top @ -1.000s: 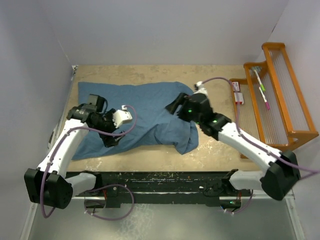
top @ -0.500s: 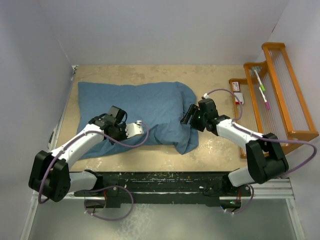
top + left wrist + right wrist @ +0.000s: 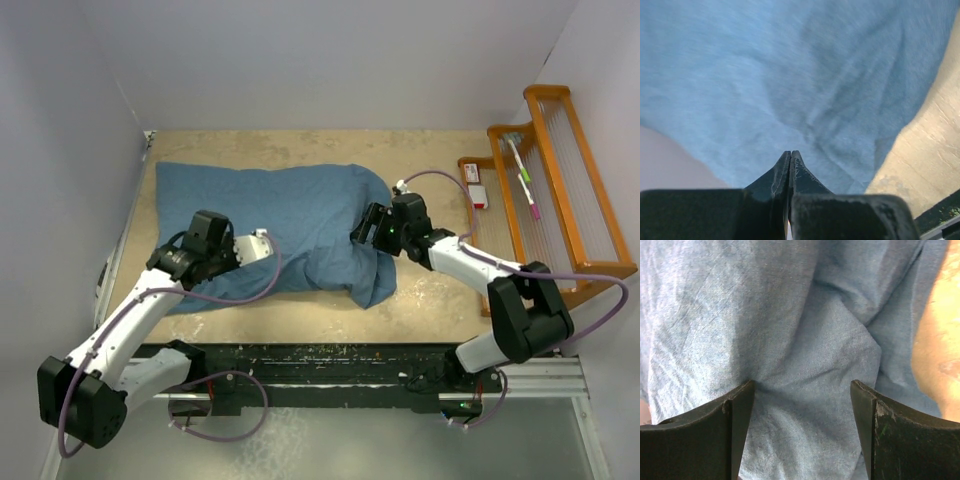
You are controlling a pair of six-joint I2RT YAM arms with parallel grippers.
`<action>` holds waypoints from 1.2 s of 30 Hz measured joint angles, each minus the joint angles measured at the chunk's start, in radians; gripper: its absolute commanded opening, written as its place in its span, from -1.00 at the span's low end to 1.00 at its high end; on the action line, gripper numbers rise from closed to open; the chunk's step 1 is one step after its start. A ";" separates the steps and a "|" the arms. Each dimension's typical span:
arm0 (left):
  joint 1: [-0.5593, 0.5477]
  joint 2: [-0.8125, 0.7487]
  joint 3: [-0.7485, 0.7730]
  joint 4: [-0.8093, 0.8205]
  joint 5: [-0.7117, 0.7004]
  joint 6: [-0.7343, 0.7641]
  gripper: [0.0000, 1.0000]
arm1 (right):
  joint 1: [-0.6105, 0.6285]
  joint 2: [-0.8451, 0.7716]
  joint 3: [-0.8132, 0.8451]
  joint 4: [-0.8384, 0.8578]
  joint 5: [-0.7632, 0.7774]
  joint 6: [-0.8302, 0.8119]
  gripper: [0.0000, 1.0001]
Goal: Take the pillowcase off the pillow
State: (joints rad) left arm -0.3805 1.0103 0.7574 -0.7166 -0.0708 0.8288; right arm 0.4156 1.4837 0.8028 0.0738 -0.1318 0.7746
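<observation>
Top external: left claw (image 3: pixel 258 241) has slid back leftward and is pinched shut, with the wrinkly slate-blue pillowcase (image 3: pixel 300 210) ahead of it. Right claw (image 3: pixel 802 386) gapes wide over the soft creased cloth.

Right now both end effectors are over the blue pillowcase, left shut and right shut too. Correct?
Not quite. The right end effector is open: the right wrist view shows its jaws standing wide apart above the pillowcase. The rest holds: the left end effector is shut, and both are over the pillowcase.
</observation>
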 measured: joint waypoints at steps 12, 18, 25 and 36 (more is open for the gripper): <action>-0.023 0.068 0.296 -0.188 0.219 -0.066 0.98 | 0.148 -0.126 -0.020 0.044 -0.002 0.000 0.66; -0.041 0.059 0.045 -0.161 0.280 -0.046 0.98 | 0.155 -0.122 -0.122 0.058 0.012 0.004 0.66; -0.057 0.113 -0.041 0.009 0.288 -0.032 0.85 | 0.161 -0.114 -0.160 0.087 0.027 0.025 0.63; -0.092 0.182 -0.142 0.340 0.116 -0.017 -1.00 | 0.200 -0.168 -0.161 0.082 0.025 0.063 0.57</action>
State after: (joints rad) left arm -0.4728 1.1923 0.6155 -0.3763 0.0448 0.8120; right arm 0.6159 1.3159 0.6422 0.1558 -0.1066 0.8379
